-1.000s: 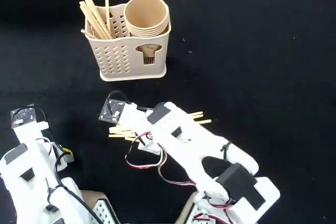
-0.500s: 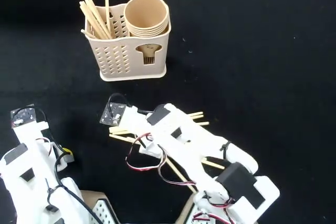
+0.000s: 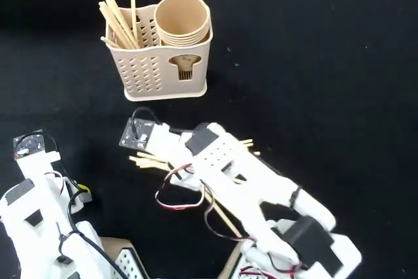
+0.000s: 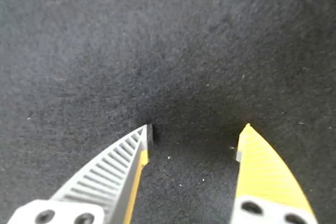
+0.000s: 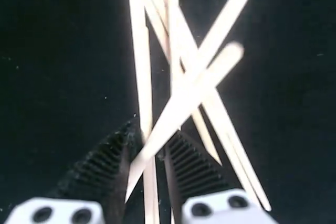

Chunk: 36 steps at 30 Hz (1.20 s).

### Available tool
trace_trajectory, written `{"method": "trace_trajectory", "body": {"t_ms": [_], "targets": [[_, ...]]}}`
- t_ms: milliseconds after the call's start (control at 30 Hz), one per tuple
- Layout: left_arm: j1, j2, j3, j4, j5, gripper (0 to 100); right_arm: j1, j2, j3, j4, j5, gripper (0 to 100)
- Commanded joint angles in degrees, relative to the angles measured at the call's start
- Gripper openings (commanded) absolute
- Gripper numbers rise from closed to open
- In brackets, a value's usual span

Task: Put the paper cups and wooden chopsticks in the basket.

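The beige perforated basket (image 3: 147, 70) stands at the back left with stacked paper cups (image 3: 183, 17) in one compartment and several wooden chopsticks (image 3: 117, 17) in the other. More loose chopsticks (image 3: 145, 161) lie on the black cloth in the middle, under the right arm. My right gripper (image 5: 149, 150) is shut on a few of these crossed chopsticks (image 5: 181, 103); in the high view it (image 3: 160, 157) sits low over the bundle. One chopstick (image 3: 221, 217) slants back beneath the arm. My left gripper (image 4: 197, 135) is open over bare cloth at the front left (image 3: 80, 194).
Black cloth (image 3: 326, 83) covers the table, with free room to the right of the basket. The arm bases (image 3: 130, 262) stand at the front edge. Red and black wires (image 3: 176, 194) hang off the right arm.
The right arm has shifted slightly left and toward the basket with the chopsticks in its grip. The bundle has skewed and one stick has swung out under the arm. The left arm has kept still.
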Motion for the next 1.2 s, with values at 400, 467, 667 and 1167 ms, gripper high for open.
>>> {"method": "trace_trajectory", "body": {"t_ms": [400, 467, 667, 1167], "targets": [[1.0, -0.1, 0.3, -1.1, 0.5, 28, -0.5, -11.9, -11.8, 1.1, -3.1, 1.1], [1.0, -0.1, 0.3, -1.1, 0.5, 28, -0.5, -11.5, -12.4, 0.8, -3.4, 1.1], [1.0, -0.1, 0.3, -1.1, 0.5, 28, -0.4, -8.7, -12.6, -4.5, -3.3, 1.1], [1.1, -0.1, 0.3, -1.1, 0.5, 28, -0.8, -7.9, -22.0, -11.1, -9.7, 1.2]]}}
